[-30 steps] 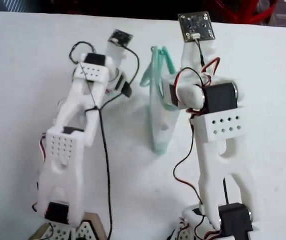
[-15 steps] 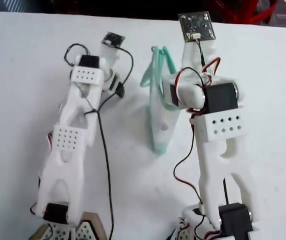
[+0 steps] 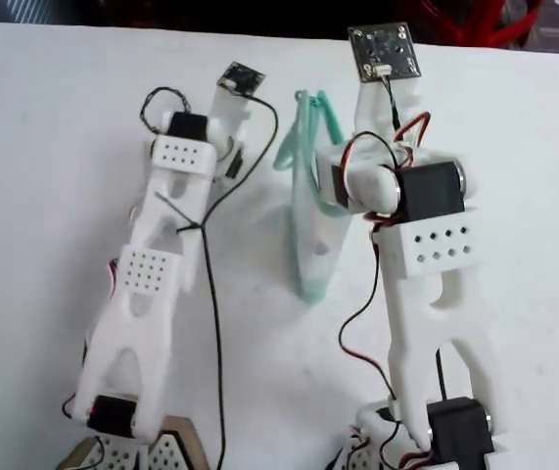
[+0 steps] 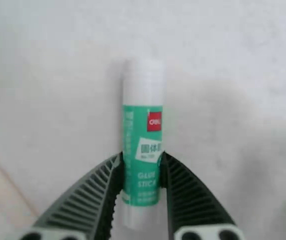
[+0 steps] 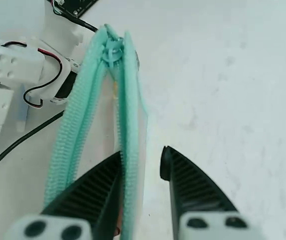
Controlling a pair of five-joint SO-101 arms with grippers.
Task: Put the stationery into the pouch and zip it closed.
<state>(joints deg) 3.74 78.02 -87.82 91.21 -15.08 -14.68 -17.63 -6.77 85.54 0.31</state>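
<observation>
Left end effector [image 4: 140,157], clamping a green-labelled white glue stick [image 4: 141,125], swung toward the teal-zipped translucent pouch [image 5: 129,100]; right end effector [image 5: 141,152] sits ajar at its rim.

Smooth plastic glue stick [image 4: 141,115]; clear pouch [image 3: 313,245], woven zipper [image 5: 128,100].

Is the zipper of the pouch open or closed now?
Open. In the right wrist view the pouch has its two teal zipper rows apart, joined only at the slider.

Left fingers [image 4: 98,192] closed, right fingers [image 5: 90,192] apart
</observation>
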